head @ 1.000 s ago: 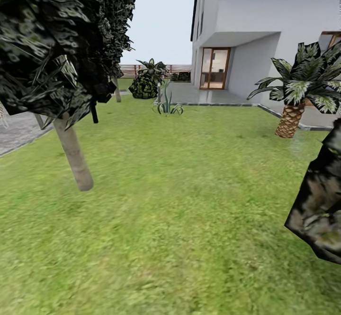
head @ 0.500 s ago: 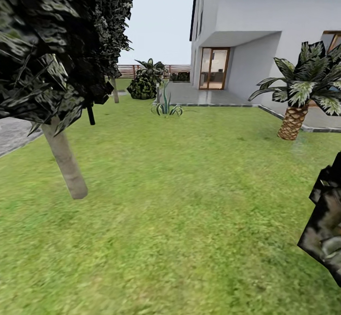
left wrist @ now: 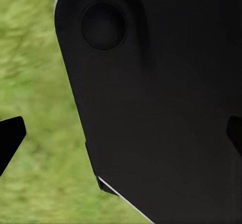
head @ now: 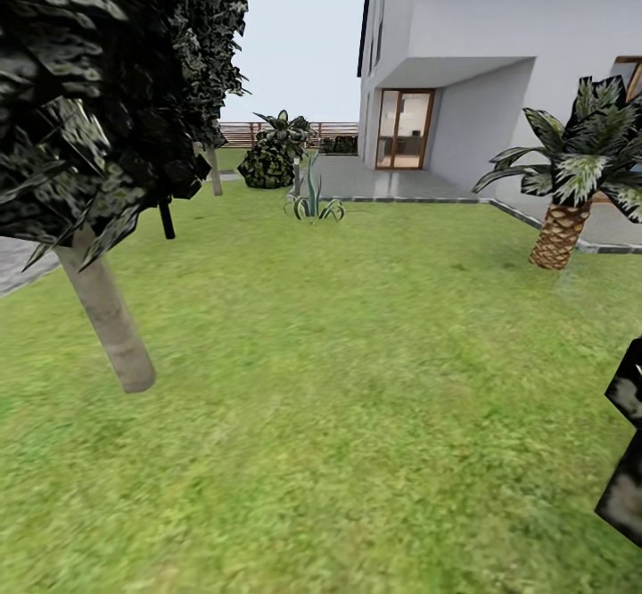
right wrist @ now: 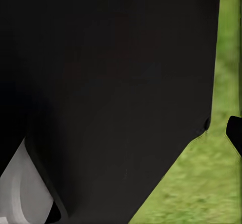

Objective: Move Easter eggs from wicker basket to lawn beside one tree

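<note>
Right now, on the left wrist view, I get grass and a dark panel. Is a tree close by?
Observer: Yes. The head view has a pale grey-trunked tree standing on the lawn, near its left edge.
Operator: Any other trees?
Observer: A palm stands at the right, by the paved edge.
Operator: What lies beyond the grass?
Observer: A white house with a glass door.
</note>
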Tool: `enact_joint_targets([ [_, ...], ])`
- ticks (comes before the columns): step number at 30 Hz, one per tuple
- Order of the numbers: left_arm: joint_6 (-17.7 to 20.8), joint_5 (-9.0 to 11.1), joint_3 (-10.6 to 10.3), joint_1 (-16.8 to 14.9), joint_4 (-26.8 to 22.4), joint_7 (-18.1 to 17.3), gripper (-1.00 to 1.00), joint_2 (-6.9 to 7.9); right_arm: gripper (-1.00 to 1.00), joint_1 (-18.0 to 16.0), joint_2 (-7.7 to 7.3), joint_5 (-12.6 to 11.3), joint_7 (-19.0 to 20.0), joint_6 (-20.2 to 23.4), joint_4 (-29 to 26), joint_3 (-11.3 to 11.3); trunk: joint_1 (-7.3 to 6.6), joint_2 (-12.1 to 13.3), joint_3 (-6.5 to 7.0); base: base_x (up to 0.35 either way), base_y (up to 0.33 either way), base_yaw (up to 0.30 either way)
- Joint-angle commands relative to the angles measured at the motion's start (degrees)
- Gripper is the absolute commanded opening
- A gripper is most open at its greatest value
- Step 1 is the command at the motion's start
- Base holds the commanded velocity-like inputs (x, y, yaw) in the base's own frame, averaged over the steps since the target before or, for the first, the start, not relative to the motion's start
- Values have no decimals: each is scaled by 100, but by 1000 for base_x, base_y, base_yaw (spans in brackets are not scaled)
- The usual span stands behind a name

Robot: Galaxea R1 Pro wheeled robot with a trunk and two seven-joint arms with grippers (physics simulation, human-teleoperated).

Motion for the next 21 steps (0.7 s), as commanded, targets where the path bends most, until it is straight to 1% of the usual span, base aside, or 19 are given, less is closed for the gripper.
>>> enact_joint_targets([
  [1, -24, -30, -30, -4, 3, 0, 100, 2, 100, -2, -4, -28, -2, -28, 1, -40, 3, -2, -4, 337, 0, 0],
  [9, -26, -30, -30, -2, 3, 0, 100, 0, 100, -2, -52, -4, -3, -25, -44, -40, 3, -2, -4, 337, 0, 0],
  [21, -26, -30, -30, -2, 3, 0, 100, 3, 100, -2, -21, -14, -3, -24, -54, -29, 3, -2, -4, 337, 0, 0],
])
